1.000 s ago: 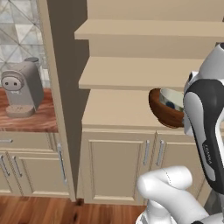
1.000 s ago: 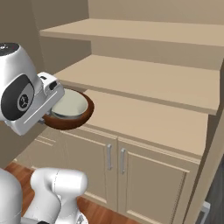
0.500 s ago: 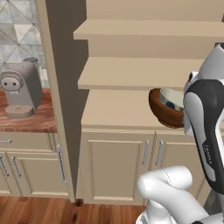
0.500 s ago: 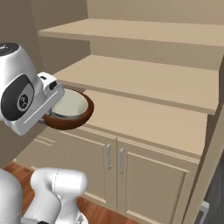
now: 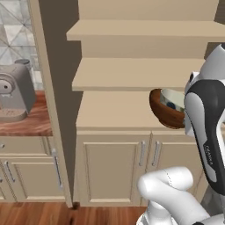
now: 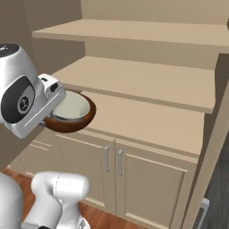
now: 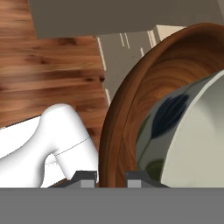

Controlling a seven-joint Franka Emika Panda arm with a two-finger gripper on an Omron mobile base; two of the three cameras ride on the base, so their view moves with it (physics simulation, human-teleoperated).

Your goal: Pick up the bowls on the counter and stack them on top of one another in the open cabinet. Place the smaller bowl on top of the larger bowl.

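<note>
The larger bowl point(image 5: 163, 115) point(image 6: 77, 125), dark reddish-brown and glossy, is held in the air by my gripper, in front of the open cabinet's lowest shelf point(image 5: 114, 110) point(image 6: 152, 123). The smaller bowl point(image 5: 173, 99) point(image 6: 71, 107), pale with dark bluish marks, lies nested inside it. In the hand view my gripper point(image 7: 111, 176) is shut on the brown bowl's thick rim point(image 7: 114, 127), one finger outside and one inside. The pale bowl point(image 7: 192, 140) lies just beyond the inner finger.
Two more tan shelves point(image 5: 132, 74) point(image 6: 147, 80) run above the lowest one, over panelled doors with bar handles point(image 6: 106, 157). To the left, a grey coffee machine point(image 5: 15, 92) stands on the wood-grain counter point(image 5: 30, 125). Wooden floor point(image 7: 52, 57) lies below.
</note>
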